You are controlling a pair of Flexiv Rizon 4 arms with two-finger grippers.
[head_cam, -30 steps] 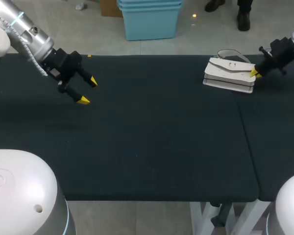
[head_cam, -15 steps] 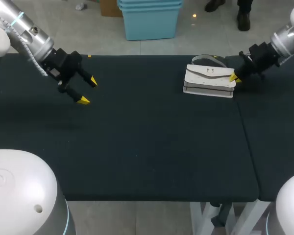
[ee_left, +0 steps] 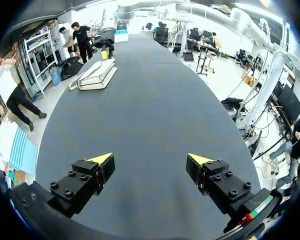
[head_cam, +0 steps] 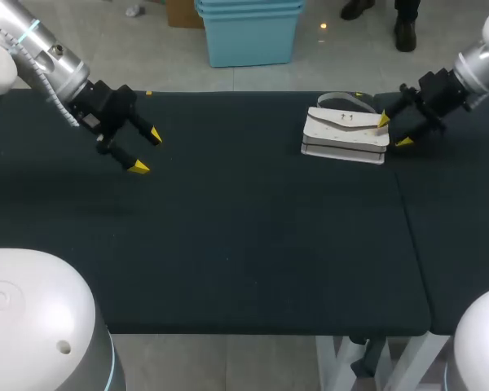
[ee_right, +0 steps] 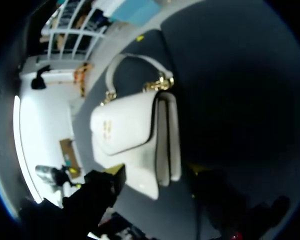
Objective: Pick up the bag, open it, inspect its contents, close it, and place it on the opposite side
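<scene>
Now, white bag [head_cam: 345,134] on table [head_cam: 253,244], right hand [head_cam: 394,131] (spread open) alongside

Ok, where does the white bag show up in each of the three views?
Head view: bag at the table's far edge, right of middle.
Left wrist view: bag far ahead of the left gripper, across the table.
Right wrist view: bag close ahead of the right gripper.
Shared landmark: the right gripper at the bag's end.

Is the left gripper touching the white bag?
Apart. The head view shows the left gripper open over the left side of the table, while the bag lies far off on the right side, with bare table between them.
</scene>
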